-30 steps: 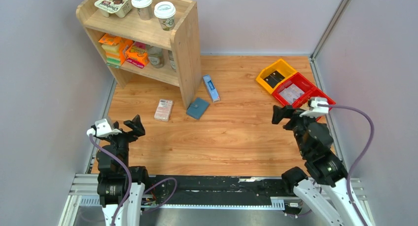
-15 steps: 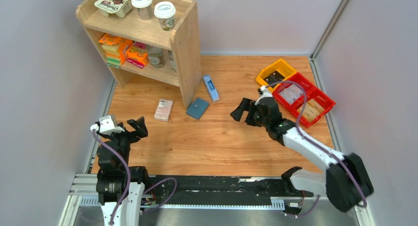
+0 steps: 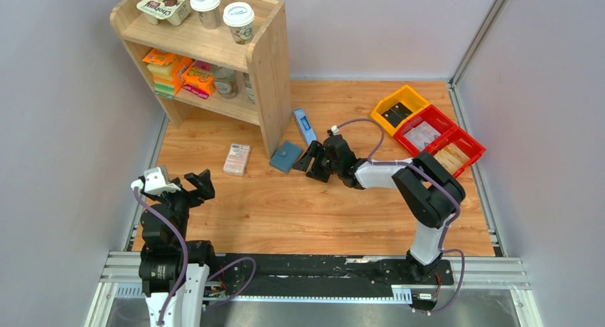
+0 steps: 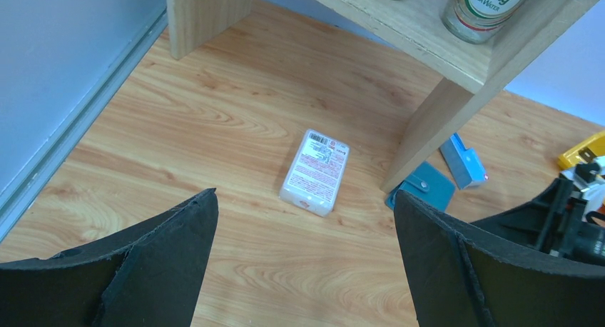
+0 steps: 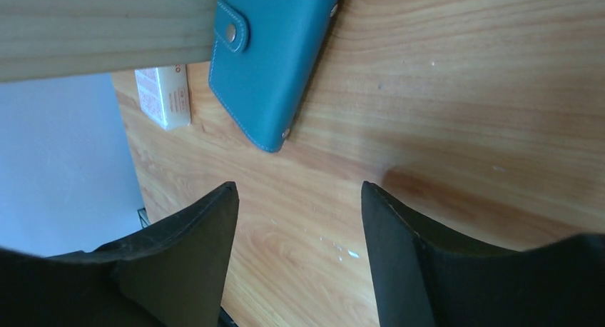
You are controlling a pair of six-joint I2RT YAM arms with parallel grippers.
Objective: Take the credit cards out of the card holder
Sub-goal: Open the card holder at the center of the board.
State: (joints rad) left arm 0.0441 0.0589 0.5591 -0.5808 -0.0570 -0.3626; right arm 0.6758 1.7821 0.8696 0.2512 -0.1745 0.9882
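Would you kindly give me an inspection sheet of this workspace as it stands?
Surface: wooden table, no damage seen.
Job's things: card holder closed, tab snapped, flat beside the wooden shelf; no cards out.
Clutter: pink-and-white pack and blue-and-white box lying on the table.
Grippers: left gripper open, empty; right gripper open, just short of the card holder.
Cables: purple cables on both arms, unsnagged.
Surroundings: wooden shelf stocked, yellow bin, red bins, grey walls.

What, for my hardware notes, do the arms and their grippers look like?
The left arm and right arm have white links, black joints and a purple cable each. The left gripper and right gripper are black, with broad, tapering fingers. A white camera housing tops the left wrist.
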